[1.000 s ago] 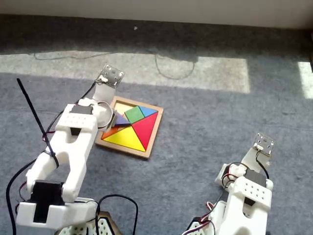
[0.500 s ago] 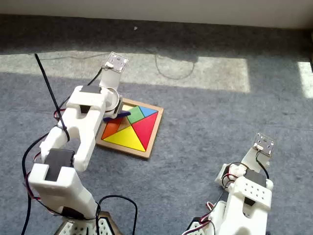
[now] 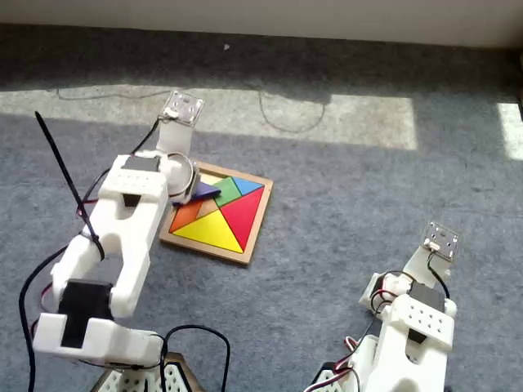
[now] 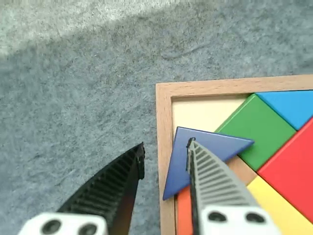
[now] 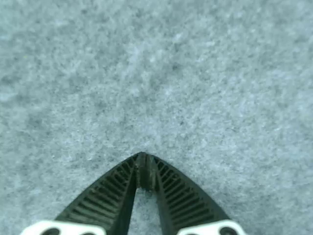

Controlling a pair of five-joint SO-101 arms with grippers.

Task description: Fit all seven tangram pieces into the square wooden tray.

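Wooden tray point(image 3: 260, 222) sits at nine o'clock, blue triangle point(image 3: 204, 189) askew at its eleven o'clock corner. Left wrist: left jaws open, triangle loose; last piece probably needs turning flat into the cream gap point(image 4: 203, 112). Right wrist: right jaws closed over worktop point(image 5: 156, 73).

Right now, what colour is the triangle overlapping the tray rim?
Triangle: dark blue; left wrist view.

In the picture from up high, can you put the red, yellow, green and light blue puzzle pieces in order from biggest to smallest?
1. Red triangle and yellow triangle: the two biggest. They look about the same size, so I won't rank one above the other.
2. Green square: clearly smaller.
3. Light blue triangle: the smallest.
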